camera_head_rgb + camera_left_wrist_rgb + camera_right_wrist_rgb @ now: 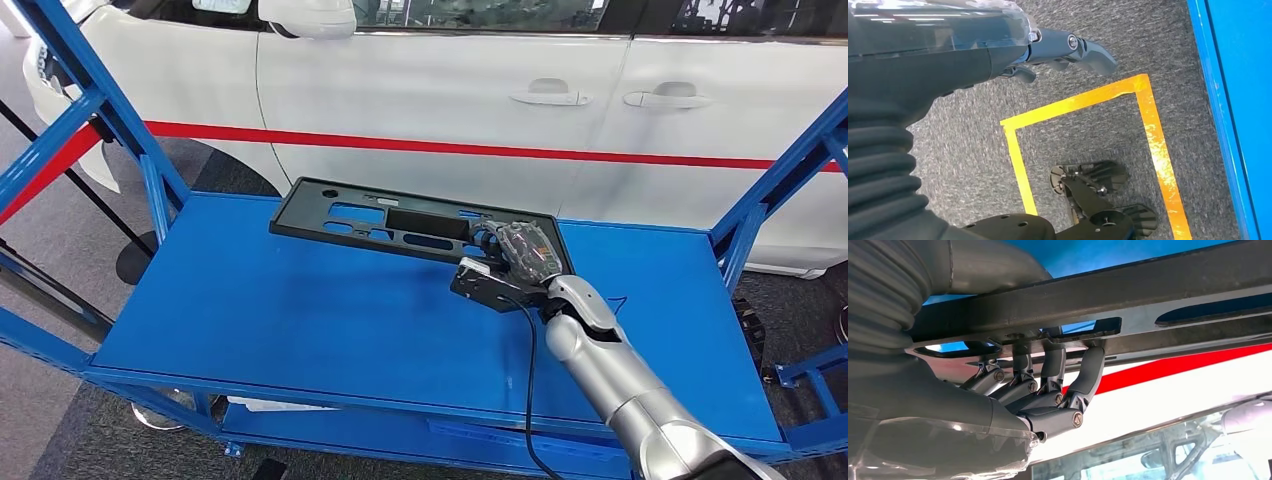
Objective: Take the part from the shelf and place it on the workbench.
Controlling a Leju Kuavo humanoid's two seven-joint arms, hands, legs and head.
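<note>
Gripping the black part (400,222) by its right end, the right hand (515,250) clamps fingers (1088,372) around one edge; lifted there, its long free end could sag and twist loose.

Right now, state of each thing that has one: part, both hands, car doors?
black part: held up above the blue shelf, near end held.
right hand: gripping the part's end, fingers hooked through its slots.
left hand: hanging over grey carpet, holding nothing, fingers loosely curled.
car doors: closed.
</note>
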